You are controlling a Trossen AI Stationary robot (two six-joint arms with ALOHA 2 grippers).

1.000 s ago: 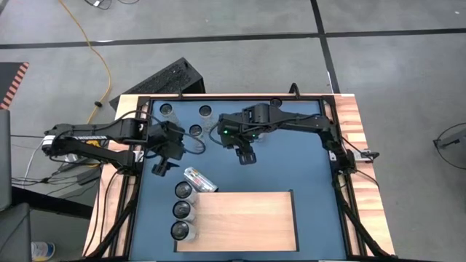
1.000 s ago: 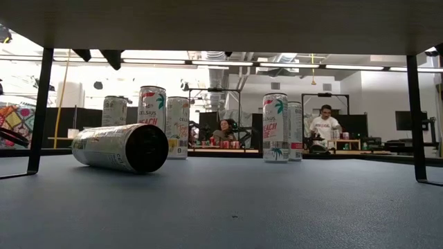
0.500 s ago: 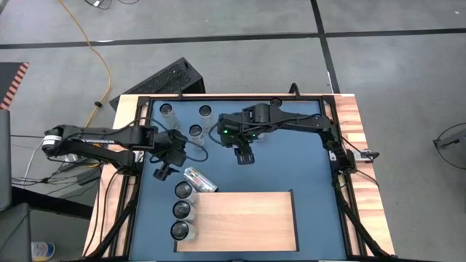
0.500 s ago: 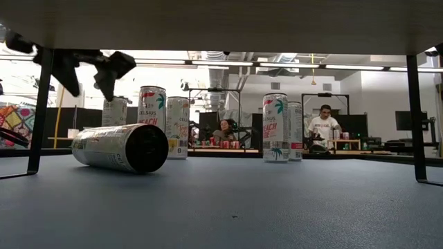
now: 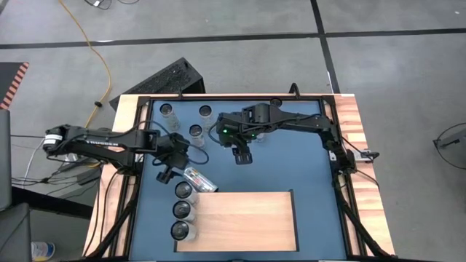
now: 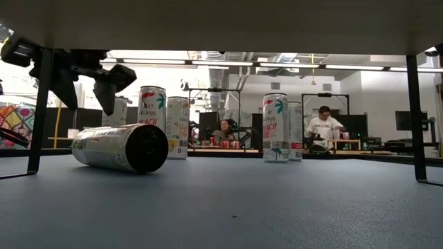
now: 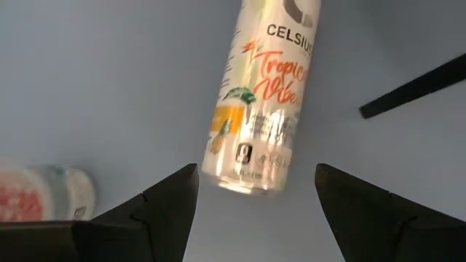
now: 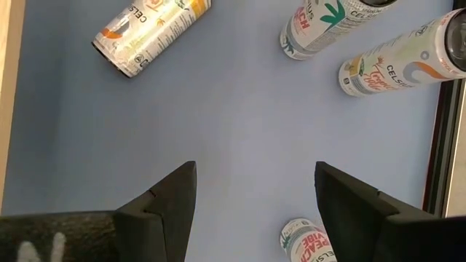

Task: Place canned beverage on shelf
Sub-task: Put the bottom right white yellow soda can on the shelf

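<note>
A white canned beverage (image 5: 198, 180) lies on its side on the blue table, just past the far left corner of the pale wood shelf (image 5: 247, 222). My left gripper (image 5: 166, 175) hangs open above and a little to the left of it. In the low view the left gripper (image 6: 86, 93) is over the can (image 6: 121, 147). In the left wrist view the can (image 7: 262, 94) lies ahead of the spread fingers, untouched. My right gripper (image 5: 242, 154) waits open above mid-table; in its own view the right gripper (image 8: 255, 211) has a can showing between its fingers, by the right one.
Three cans (image 5: 182, 209) stand in a row along the shelf's left edge. Several more stand upright on the far part of the table (image 5: 195, 131), also in the low view (image 6: 275, 128). Black shelf legs (image 6: 38, 111) and a black frame (image 5: 335, 160) border the table.
My left gripper has come down toward the lying can and drifted slightly toward the table's near edge, entering the low view from above; its fingers stay apart. The can has not moved.
</note>
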